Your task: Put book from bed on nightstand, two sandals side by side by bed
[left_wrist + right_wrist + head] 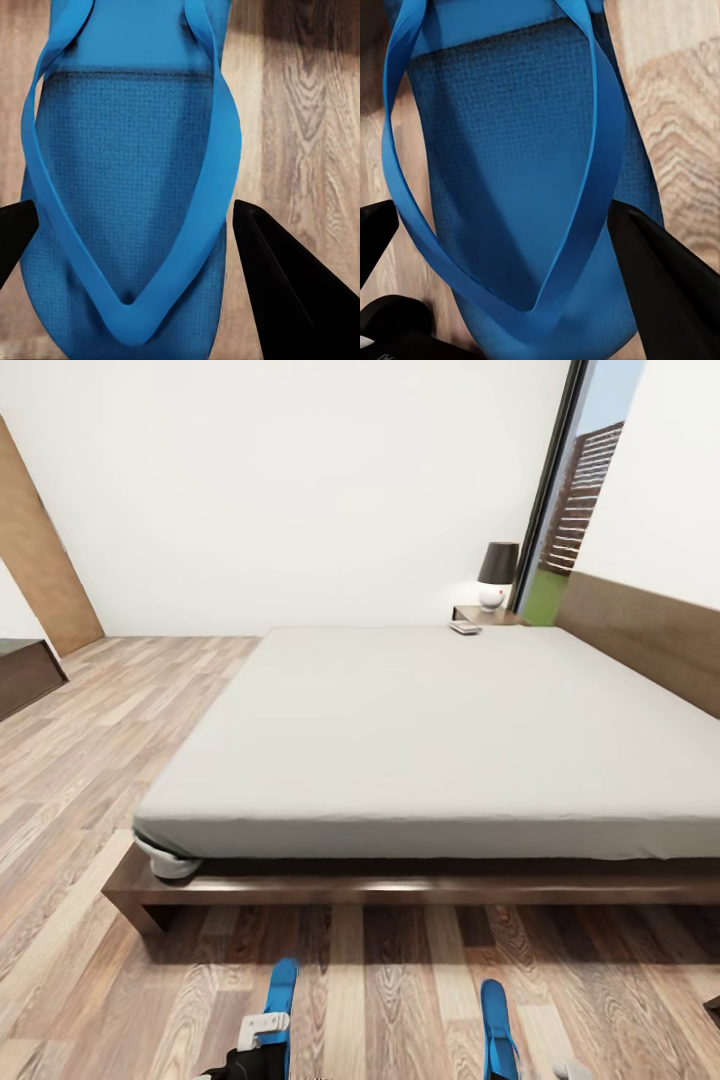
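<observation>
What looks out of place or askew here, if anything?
The mattress corner nearest the robot's left bulges off the bed frame. The two sandals, left and right, are held in the grippers well apart. Otherwise nothing stands out.

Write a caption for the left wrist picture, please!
The left tool holds a bright blue sandal above the wooden floor.
</observation>
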Robot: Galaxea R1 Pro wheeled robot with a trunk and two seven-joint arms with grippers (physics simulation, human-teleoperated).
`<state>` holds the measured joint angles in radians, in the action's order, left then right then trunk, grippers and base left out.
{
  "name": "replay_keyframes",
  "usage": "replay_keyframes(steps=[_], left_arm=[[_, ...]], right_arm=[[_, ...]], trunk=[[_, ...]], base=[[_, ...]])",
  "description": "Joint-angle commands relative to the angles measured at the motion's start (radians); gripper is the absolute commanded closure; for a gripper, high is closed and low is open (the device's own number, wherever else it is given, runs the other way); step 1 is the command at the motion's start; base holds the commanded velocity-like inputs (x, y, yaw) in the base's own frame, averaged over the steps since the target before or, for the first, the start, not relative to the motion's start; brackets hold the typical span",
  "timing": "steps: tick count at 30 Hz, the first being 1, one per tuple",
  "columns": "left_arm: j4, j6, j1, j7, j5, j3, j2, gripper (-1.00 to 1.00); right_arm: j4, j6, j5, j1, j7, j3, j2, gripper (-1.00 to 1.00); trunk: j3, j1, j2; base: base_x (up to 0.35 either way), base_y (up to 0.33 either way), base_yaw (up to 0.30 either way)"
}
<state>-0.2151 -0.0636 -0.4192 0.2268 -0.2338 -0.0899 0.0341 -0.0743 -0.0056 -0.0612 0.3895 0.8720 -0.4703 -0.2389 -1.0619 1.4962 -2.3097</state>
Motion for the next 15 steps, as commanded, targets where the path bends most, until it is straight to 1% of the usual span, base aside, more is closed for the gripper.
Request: replay_keyframes(steps=[1, 3, 5, 15], left_arm=[[0.001, -0.004, -0.001, 0.000, -0.010, -0.008, 0.000, 1.00], [0.002, -0.004, -0.001, 0.000, -0.011, -0.008, 0.000, 1.00], [0.002, -0.004, -0.001, 0.000, -0.011, -0.008, 0.000, 1.00], [0.001, -0.004, -0.001, 0.000, -0.011, -0.008, 0.000, 1.00]], right_arm=[[0.000, -0.001, -0.006, 0.000, 0.004, -0.007, 0.000, 1.00], [0.000, -0.001, -0.006, 0.000, 0.004, -0.007, 0.000, 1.00], [0.000, -0.001, -0.006, 0.000, 0.004, -0.007, 0.000, 1.00], [0.001, -0.002, -0.006, 0.000, 0.003, -0.007, -0.001, 1.00]], trunk=[[-0.001, 0.000, 0.000], [-0.001, 0.000, 0.000], [-0.001, 0.000, 0.000], [-0.001, 0.000, 0.000]], base=[[0.000, 0.000, 0.271], [0.000, 0.000, 0.179], [0.000, 0.000, 0.063], [0.000, 0.000, 0.007]])
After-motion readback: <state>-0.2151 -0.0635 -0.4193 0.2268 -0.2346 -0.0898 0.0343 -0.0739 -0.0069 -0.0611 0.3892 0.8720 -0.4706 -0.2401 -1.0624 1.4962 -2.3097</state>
